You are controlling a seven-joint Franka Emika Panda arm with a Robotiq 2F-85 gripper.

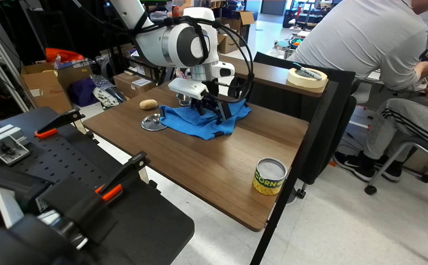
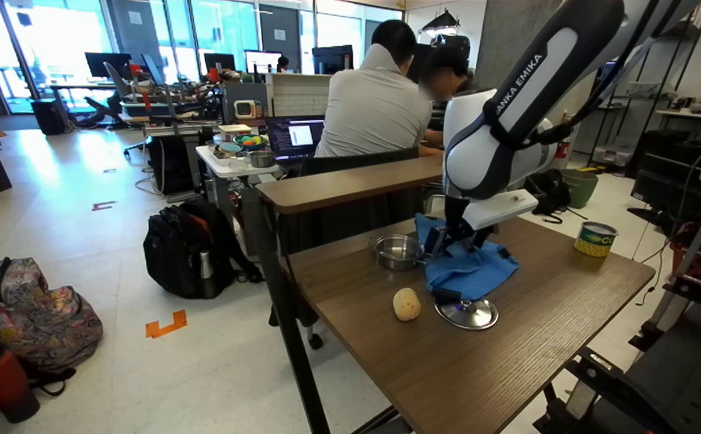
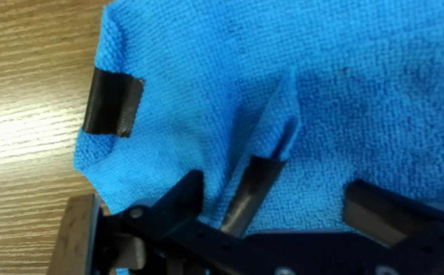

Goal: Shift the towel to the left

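The bright blue towel lies rumpled on the brown table in both exterior views [image 1: 195, 127] [image 2: 477, 274]. It fills most of the wrist view [image 3: 359, 99], with a raised fold near the middle. Black tape pieces are on it, one at its edge [image 3: 113, 101] and one on the fold [image 3: 254, 194]. My gripper points down at the towel in both exterior views [image 1: 212, 112] [image 2: 454, 244]. In the wrist view the gripper [image 3: 275, 191] is open, its fingers wide apart, with the taped fold between them. I cannot tell whether the fingertips touch the cloth.
A small metal pot [image 2: 398, 253] stands right beside the towel. A metal lid [image 2: 468, 313] touches or nearly touches its edge, and a potato [image 2: 406, 304] lies near. A corn can [image 1: 269, 176] stands at the far table end. A raised shelf [image 1: 265, 75] runs along one side.
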